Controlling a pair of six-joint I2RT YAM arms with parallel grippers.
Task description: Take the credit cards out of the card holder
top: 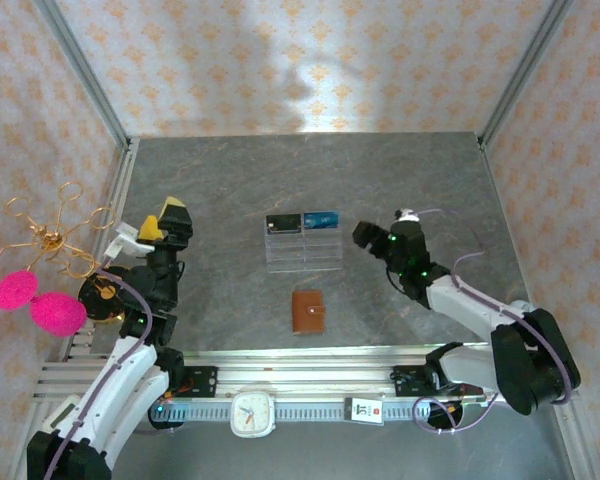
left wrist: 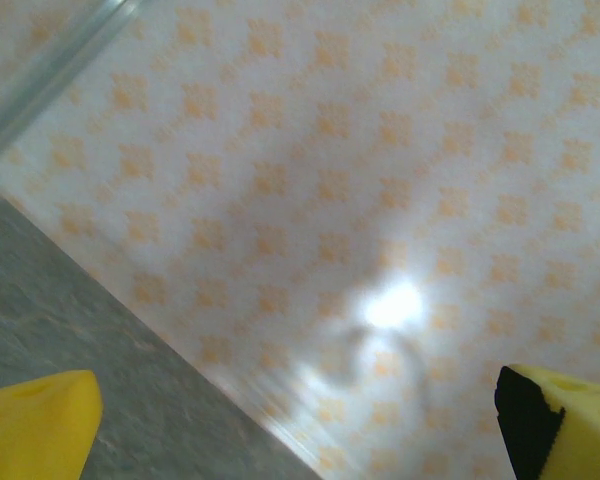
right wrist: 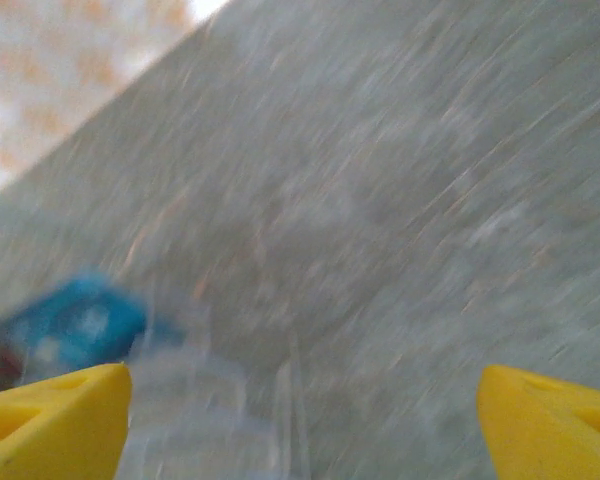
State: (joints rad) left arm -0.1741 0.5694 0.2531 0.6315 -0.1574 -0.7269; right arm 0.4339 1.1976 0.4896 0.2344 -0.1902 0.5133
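Note:
The card holder [top: 308,311], a small brown wallet with a snap tab, lies closed on the grey table near the front middle. The credit cards are in the clear stand. My left gripper [top: 163,220] hovers raised at the left, well away from the wallet. In the left wrist view it [left wrist: 300,430] stands open, its yellow fingers [left wrist: 35,425] wide apart and facing the wallpapered wall. My right gripper [top: 368,236] sits just right of the clear stand, behind and right of the wallet. The blurred right wrist view shows it [right wrist: 300,425] open over the table with nothing between its fingers.
A clear acrylic stand [top: 303,245] behind the wallet holds a black card [top: 282,222] and a blue card [top: 321,219]; the blue card [right wrist: 75,325] also appears blurred at the right wrist view's left. Pink pompoms [top: 38,300] on gold wire hang at the left. A white clock [top: 252,412] lies on the front rail.

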